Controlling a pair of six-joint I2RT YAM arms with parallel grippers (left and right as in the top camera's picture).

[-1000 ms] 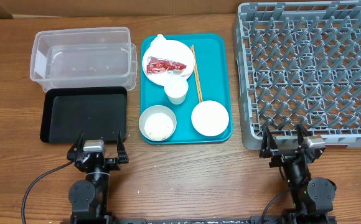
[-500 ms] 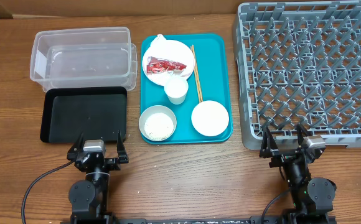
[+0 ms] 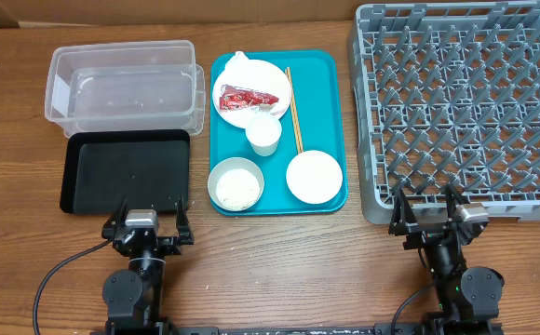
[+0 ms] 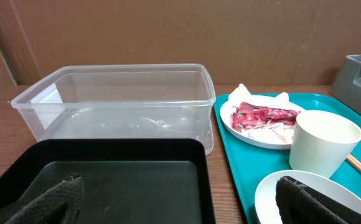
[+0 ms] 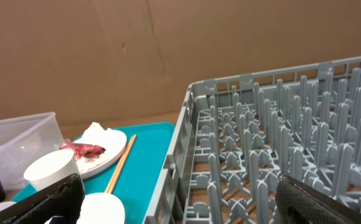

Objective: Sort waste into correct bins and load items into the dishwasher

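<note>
The teal serving tray [image 3: 318, 84] holds a white plate [image 3: 277, 82] with the red wrapper [image 3: 249, 97] and the napkin [image 3: 239, 61]. It also holds the cup [image 3: 263, 136], the chopsticks [image 3: 293, 109], an empty bowl [image 3: 314, 176] and a bowl [image 3: 212, 177] with rice [image 3: 236, 188]. The clear tub [image 3: 126, 56] and black tray [image 3: 126, 172] lie left, and the grey rack [image 3: 461, 107] lies right. My left gripper [image 3: 146, 228] is open and empty in front of the black tray [image 4: 118, 180]. My right gripper [image 3: 436, 216] is open and empty at the rack's [image 5: 280, 143] front edge.
The left wrist view shows the tub [image 4: 115, 102], wrapper [image 4: 264, 115], cup [image 4: 323, 143] and the near bowl's rim [image 4: 274, 186]. The right wrist view shows the chopsticks [image 5: 121, 163], cup [image 5: 51, 169] and a brown cardboard wall behind the table.
</note>
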